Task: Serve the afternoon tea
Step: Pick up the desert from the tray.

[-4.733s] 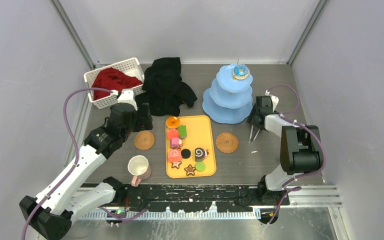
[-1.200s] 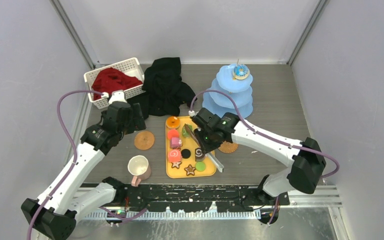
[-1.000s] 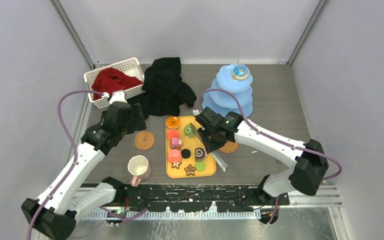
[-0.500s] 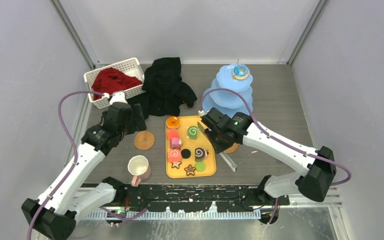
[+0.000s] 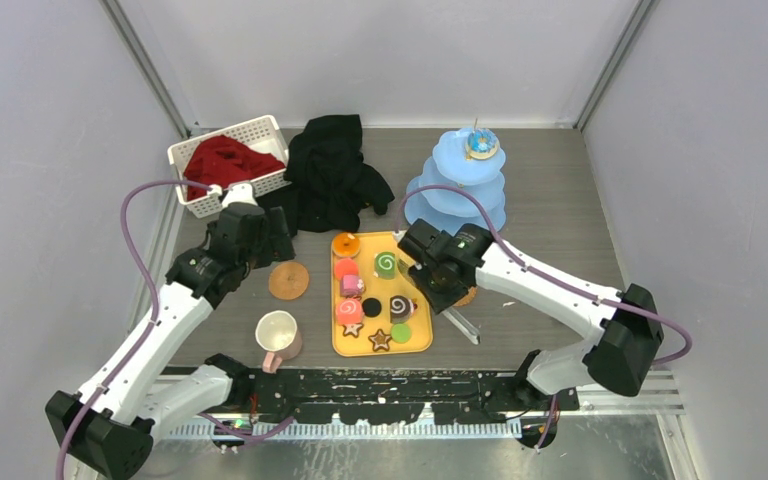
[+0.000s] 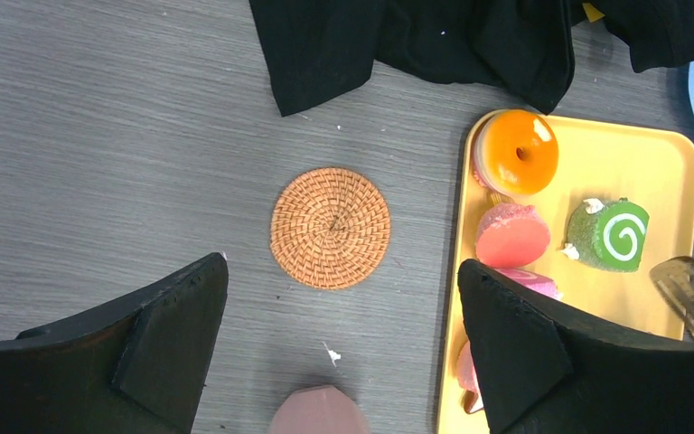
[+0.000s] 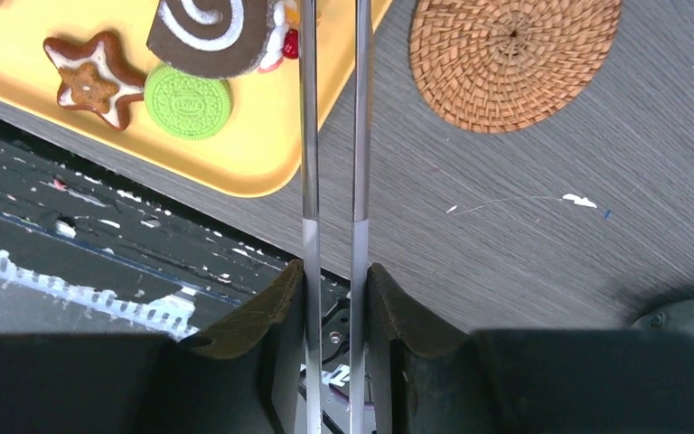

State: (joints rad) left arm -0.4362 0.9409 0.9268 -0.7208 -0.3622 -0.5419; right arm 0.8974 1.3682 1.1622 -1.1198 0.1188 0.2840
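Metal tongs (image 7: 308, 136) are clamped in the right pincer (image 7: 332, 271) at the yellow tray's (image 7: 262, 154) edge; the left pincer (image 6: 341, 269) is held wide apart above a woven coaster (image 6: 330, 217).

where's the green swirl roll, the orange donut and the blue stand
green swirl roll (image 6: 616, 237), left wrist view, on its spiral face
orange donut (image 6: 542, 167), left wrist view, on the icing ring
blue stand (image 5: 450, 152), top external view, bare left of top tier
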